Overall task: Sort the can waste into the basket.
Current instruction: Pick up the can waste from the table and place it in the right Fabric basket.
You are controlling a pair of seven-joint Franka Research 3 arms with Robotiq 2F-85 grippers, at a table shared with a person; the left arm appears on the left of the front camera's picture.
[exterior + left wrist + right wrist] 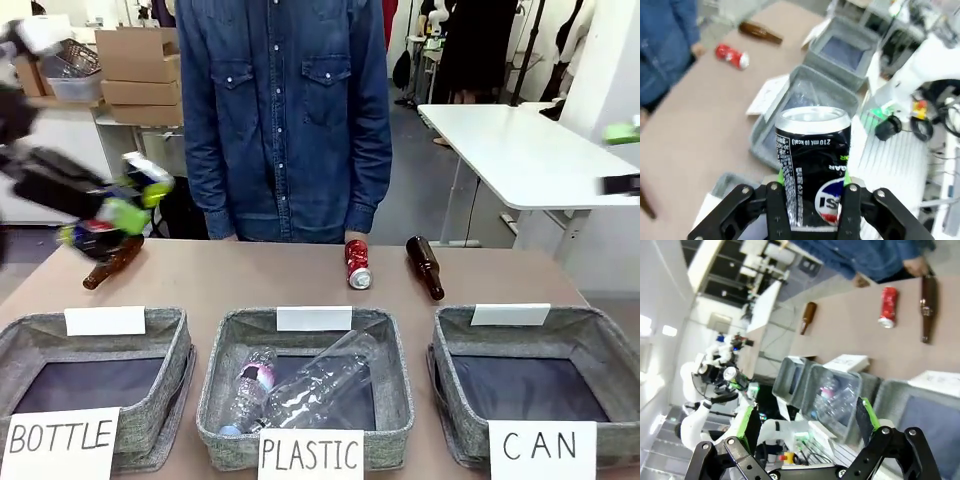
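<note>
The black can (812, 165) is clamped at a tilt between the green pads of the left tool (814, 176). In the front view that tool hangs, blurred, above the far left end of the surface (250, 280), on the BOTTLE side. The red can (357, 264) lies on its side near the middle of the far edge, close in front of the person (285, 110), with no tool touching it. A brown bottle (425, 266) lies just to its right, apart from it.

The CAN basket (445, 370) stands at the near right corner, and its dark floor is bare, so neither can is sorted yet. By my reading the task is at its first carry: the black can is picked up but must cross the whole row of baskets before release, and the red can waits after that.

The right tool (805, 412) is spread wide with nothing between its fingers, raised off to the right. The PLASTIC basket (215, 400) already holds clear bottles (300, 385).
</note>
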